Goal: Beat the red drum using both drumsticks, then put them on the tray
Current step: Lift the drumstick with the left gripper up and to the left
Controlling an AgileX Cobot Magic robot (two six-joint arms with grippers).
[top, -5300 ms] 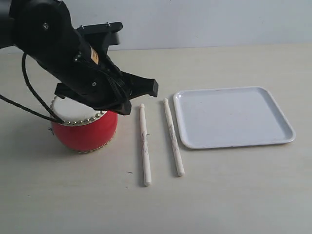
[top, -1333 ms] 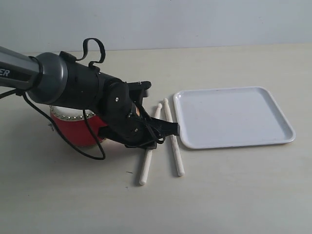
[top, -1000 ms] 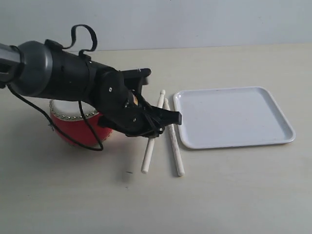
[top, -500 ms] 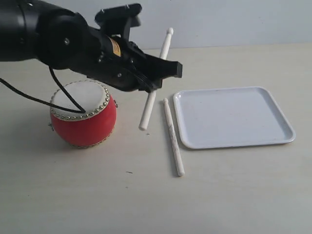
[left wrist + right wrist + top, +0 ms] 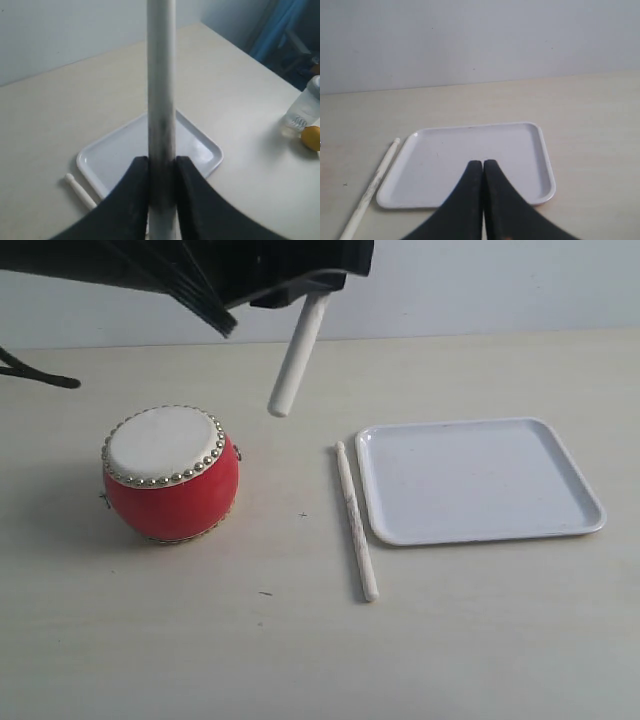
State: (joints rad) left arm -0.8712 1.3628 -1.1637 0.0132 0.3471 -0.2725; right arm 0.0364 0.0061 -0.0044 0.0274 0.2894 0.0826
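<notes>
The surface (image 5: 480,640) carries the tray (image 5: 480,480) at 3 o'clock from the red drum (image 5: 172,475), which stands upright with its skin up. One drumstick (image 5: 354,520) lies flat just beside the tray's 9 o'clock rim. The left claw (image 5: 161,162) grips the other drumstick (image 5: 298,350), tilted and clear of the surface, toward the drum's 1 o'clock. The right claw (image 5: 483,165) is closed and empty, facing the tray.

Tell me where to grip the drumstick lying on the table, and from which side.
Probably mid-shaft of the drumstick, from straight above, jaws across it: it lies flat, with the tray rim close along one side, so a sideways approach looks blocked.
</notes>
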